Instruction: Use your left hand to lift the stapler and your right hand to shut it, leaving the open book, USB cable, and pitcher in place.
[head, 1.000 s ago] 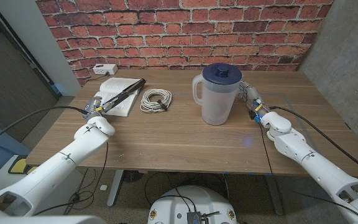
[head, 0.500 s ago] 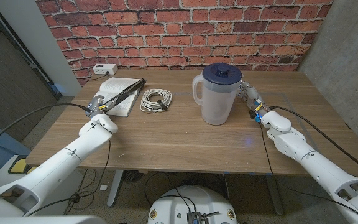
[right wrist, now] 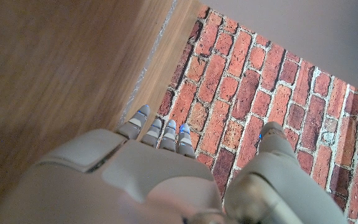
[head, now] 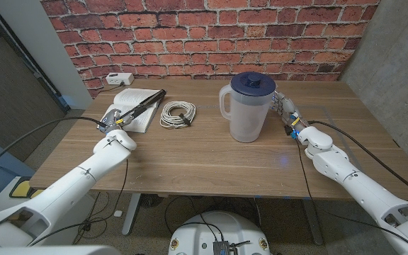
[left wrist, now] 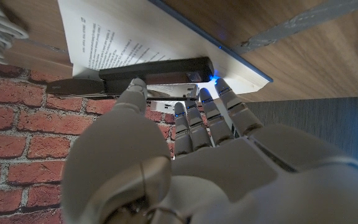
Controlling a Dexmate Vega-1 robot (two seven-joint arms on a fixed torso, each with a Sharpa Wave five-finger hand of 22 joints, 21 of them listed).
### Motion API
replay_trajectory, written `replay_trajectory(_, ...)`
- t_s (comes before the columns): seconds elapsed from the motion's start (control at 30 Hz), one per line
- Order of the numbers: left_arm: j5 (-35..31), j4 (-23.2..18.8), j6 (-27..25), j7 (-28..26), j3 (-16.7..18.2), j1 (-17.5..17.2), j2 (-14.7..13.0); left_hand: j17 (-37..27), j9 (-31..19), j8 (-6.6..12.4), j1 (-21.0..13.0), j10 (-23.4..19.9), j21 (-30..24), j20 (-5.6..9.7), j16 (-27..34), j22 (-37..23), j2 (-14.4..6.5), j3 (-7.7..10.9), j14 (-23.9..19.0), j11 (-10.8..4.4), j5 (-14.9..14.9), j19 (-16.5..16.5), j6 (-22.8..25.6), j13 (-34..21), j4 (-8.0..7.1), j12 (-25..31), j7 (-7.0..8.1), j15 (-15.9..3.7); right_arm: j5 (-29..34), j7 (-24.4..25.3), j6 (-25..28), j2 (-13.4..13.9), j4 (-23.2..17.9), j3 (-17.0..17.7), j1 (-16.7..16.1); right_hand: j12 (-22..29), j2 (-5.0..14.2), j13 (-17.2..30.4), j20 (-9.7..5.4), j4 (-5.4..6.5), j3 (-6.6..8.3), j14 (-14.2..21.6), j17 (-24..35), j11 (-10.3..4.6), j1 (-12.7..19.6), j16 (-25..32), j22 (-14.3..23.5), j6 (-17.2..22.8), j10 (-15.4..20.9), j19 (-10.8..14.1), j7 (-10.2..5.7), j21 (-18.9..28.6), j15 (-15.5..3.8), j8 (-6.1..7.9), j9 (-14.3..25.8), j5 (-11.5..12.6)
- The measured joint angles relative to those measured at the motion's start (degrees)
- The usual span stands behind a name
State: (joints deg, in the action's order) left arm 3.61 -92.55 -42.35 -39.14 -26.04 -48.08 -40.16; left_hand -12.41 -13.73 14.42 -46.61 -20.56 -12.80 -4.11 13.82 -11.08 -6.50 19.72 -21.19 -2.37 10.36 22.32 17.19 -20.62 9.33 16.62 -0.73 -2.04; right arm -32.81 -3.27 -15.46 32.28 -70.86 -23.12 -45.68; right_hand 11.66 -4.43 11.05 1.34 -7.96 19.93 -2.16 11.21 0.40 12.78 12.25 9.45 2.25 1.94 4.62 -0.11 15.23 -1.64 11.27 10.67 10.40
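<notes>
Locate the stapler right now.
Head view: the stapler lies open across the book on the table's far left, just left of the cable, with the left hand at its near end.

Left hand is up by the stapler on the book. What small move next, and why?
Probably close the left hand around the stapler. In the left wrist view its fingers reach the black body lying across the book but do not wrap it yet. The right hand waits beside the pitcher.

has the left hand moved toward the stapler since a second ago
Yes, slightly. In the head view the left hand has crept forward toward the stapler lying on the open book, which stayed put.
</notes>
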Motion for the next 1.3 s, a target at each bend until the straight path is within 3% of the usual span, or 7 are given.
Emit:
replay_trajectory(0.27,0.0,0.6,0.0,0.4,-0.3,0.5,0.2,-0.3,-0.2,0.22,0.0,-0.3,-0.3,0.00,0.6,0.0,0.0,-0.28,-0.3,0.28,-0.2,0.0,0.7,0.0,-0.28,0.4,-0.40,-0.31,-0.1,0.0,0.0,0.0,0.2,0.0,0.0,0.0,0.00,0.0,0.00,0.00,0.00,0.0,0.0,0.00,0.0,0.0,0.0,0.0,0.0,0.0,0.00,-0.4,0.00,0.00,0.0,0.0)
replay_trajectory(0.53,0.1,1.6,0.2,1.0,-0.8,1.4,0.5,-0.5,-0.3,0.44,-0.2,-1.7,-0.6,0.04,1.4,0.0,-0.2,-0.28,-1.6,-0.43,-0.2,0.6,2.0,-0.3,-0.28,0.8,-0.29,-0.49,-0.2,0.0,0.0,-0.1,0.2,0.1,0.0,0.0,0.00,0.0,0.22,0.00,0.00,0.0,0.0,0.00,0.0,0.0,0.0,0.0,0.0,0.2,0.00,-0.4,0.00,0.00,0.0,0.0)
replay_trajectory(0.87,0.2,1.9,-0.5,1.2,-1.2,1.9,0.7,-2.2,-0.9,3.32,-1.2,-8.2,-2.1,0.17,5.1,-0.2,-1.2,-0.75,-7.4,-0.91,0.0,3.7,8.1,-1.3,-0.31,3.6,-1.13,-0.65,-0.2,0.4,0.0,-0.1,-0.1,0.2,-0.4,0.0,0.00,0.0,0.31,0.16,-0.16,0.0,0.0,0.00,0.0,0.0,0.0,0.0,0.0,0.3,0.00,-0.8,0.00,0.00,0.0,0.0)
replay_trajectory(1.3,0.2,2.1,-1.8,1.7,-2.1,2.1,0.6,-3.5,-1.8,5.44,-2.9,-13.5,-3.8,0.56,8.4,-1.5,-2.0,-0.58,-12.5,-1.14,0.6,5.3,12.8,-2.6,-0.14,5.9,-0.73,-1.11,-0.3,0.7,0.0,-0.1,-0.8,0.2,-0.7,0.0,0.00,0.0,0.31,0.16,-0.15,0.0,0.0,0.00,0.0,0.0,0.0,0.0,0.0,0.3,0.00,-1.3,0.00,0.00,0.0,0.0)
